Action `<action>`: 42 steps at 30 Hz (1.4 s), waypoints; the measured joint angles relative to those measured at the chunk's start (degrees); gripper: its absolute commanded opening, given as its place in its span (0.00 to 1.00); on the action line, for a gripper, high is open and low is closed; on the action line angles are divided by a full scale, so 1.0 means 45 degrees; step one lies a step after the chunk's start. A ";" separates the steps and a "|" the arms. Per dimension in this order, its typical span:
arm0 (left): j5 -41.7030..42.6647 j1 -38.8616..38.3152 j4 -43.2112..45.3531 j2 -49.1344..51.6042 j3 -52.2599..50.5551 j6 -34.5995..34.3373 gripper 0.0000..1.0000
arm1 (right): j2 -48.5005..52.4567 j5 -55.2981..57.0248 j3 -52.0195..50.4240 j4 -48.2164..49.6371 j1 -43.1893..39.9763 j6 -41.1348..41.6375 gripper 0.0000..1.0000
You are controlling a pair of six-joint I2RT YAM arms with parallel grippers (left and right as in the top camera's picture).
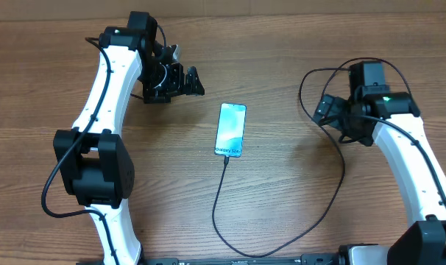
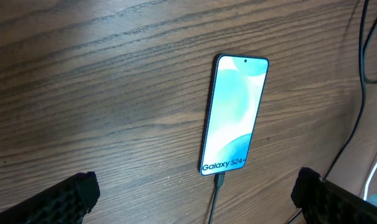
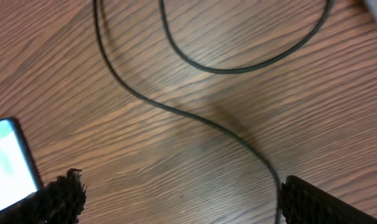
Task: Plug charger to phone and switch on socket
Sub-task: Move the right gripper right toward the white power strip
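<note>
The phone (image 1: pixel 231 129) lies face up mid-table with its light blue screen lit; it also shows in the left wrist view (image 2: pixel 233 115) and at the left edge of the right wrist view (image 3: pixel 8 162). The thin black charger cable (image 1: pixel 224 199) has its tip in the phone's near short edge (image 2: pixel 218 182) and loops right across the table (image 3: pixel 195 118). My left gripper (image 1: pixel 190 81) is open and empty, up-left of the phone (image 2: pixel 195 196). My right gripper (image 1: pixel 324 109) is open and empty, right of the phone, over the cable (image 3: pixel 179 193). The socket is out of view.
The wooden table (image 1: pixel 282 44) carries the cable's wide loop at the right (image 1: pixel 339 184). The arm bases stand at the near left (image 1: pixel 94 173) and near right (image 1: pixel 429 235). A white strip shows at the left wrist view's right edge (image 2: pixel 376 177).
</note>
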 measured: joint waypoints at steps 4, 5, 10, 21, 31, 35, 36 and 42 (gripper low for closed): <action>0.0000 0.0000 0.0000 0.0000 -0.0005 0.0000 1.00 | 0.0000 0.0141 0.0000 0.0000 -0.0058 -0.0117 1.00; 0.0005 0.0000 0.0000 0.0000 0.0000 0.0000 1.00 | 0.0000 0.0151 0.0000 0.0005 -0.0058 -0.0146 1.00; 0.0005 0.0000 0.0000 0.0000 0.0000 0.0000 1.00 | 0.0000 0.0194 0.0000 0.0010 -0.0058 -0.0214 1.00; 0.0000 0.0000 0.0000 0.0000 0.0000 0.0000 1.00 | 0.0000 0.0204 0.0000 0.0233 -0.0053 -0.0238 1.00; 0.0000 0.0000 0.0000 0.0000 0.0000 0.0000 1.00 | 0.0000 0.0073 0.0000 0.0627 -0.0058 0.0219 0.87; 0.0005 0.0000 0.0000 0.0000 0.0000 0.0000 1.00 | 0.0000 0.0733 0.0000 0.0010 -0.0228 0.1583 0.04; 0.0000 0.0000 0.0005 0.0000 0.0000 0.0000 1.00 | 0.0000 0.0831 0.0000 -0.0151 -0.0321 0.1851 0.04; 0.0000 0.0000 0.0005 0.0000 0.0000 0.0000 1.00 | 0.0000 0.1171 -0.0010 -0.2171 -0.2040 0.4036 0.04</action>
